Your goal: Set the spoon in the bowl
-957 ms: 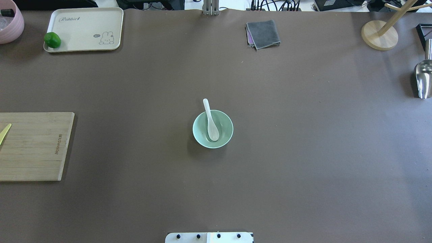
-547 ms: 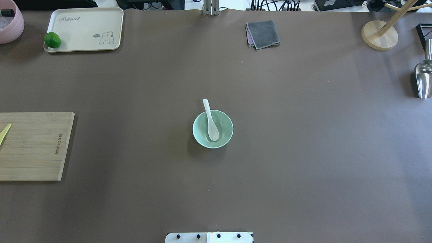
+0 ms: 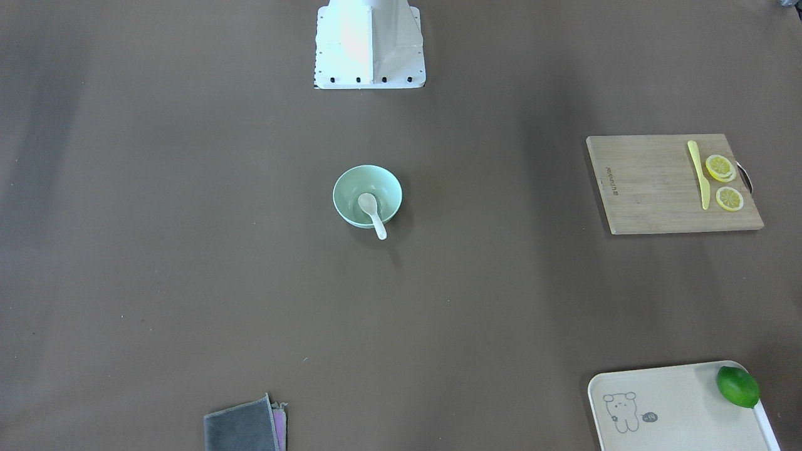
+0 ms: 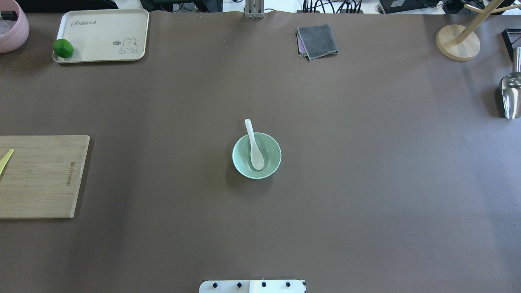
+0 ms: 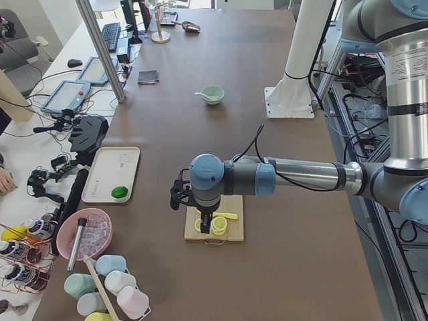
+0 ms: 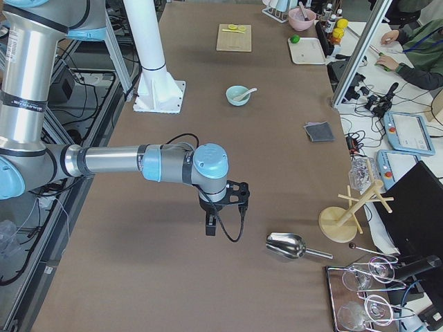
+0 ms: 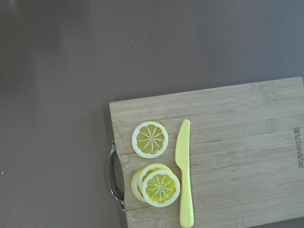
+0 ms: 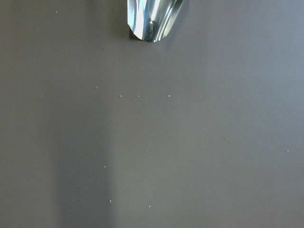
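The white spoon (image 4: 254, 146) lies in the pale mint-green bowl (image 4: 272, 152) at the table's middle, scoop inside, handle over the far rim. Both also show in the front view: spoon (image 3: 373, 213), bowl (image 3: 351, 188). My left gripper (image 5: 206, 221) hangs over the cutting board, far from the bowl. My right gripper (image 6: 210, 225) hangs over bare table near a metal scoop. They show only in the side views, so I cannot tell whether they are open or shut.
A wooden cutting board (image 3: 651, 188) holds a yellow knife (image 3: 698, 172) and lemon slices (image 3: 720, 167). A cream tray (image 4: 101, 34) with a lime (image 4: 63, 48), a grey cloth (image 4: 317, 40), a wooden stand (image 4: 458, 40) and a metal scoop (image 4: 509, 95) lie around the edges.
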`<state>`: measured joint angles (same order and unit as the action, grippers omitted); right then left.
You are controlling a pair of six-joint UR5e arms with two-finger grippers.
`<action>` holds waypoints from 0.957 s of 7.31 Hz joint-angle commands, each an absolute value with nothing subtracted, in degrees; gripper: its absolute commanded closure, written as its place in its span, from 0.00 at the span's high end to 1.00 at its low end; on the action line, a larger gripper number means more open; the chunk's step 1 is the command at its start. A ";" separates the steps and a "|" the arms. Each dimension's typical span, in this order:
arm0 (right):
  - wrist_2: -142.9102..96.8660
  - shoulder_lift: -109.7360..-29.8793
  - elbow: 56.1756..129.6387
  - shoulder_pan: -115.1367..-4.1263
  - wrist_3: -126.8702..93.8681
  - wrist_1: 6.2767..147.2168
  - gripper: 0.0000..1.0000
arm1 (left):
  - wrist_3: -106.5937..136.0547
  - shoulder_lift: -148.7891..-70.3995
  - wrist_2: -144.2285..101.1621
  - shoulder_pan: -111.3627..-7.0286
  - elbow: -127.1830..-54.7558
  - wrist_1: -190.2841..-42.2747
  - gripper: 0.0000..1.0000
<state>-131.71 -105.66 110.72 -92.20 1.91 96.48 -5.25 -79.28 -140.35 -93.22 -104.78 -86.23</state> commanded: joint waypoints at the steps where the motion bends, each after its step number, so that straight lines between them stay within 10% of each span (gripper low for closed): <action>1: -131.75 -105.64 110.65 -92.20 1.93 96.42 1.00 | -5.27 -79.10 -139.83 -93.87 -105.82 -86.22 0.98; 7: -132.19 -105.73 110.57 -91.85 1.93 96.59 1.00 | -5.27 -77.52 -139.92 -93.96 -105.99 -86.31 0.98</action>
<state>-132.09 -105.70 110.63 -92.03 1.93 96.52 -5.24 -77.92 -139.92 -93.95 -105.73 -86.30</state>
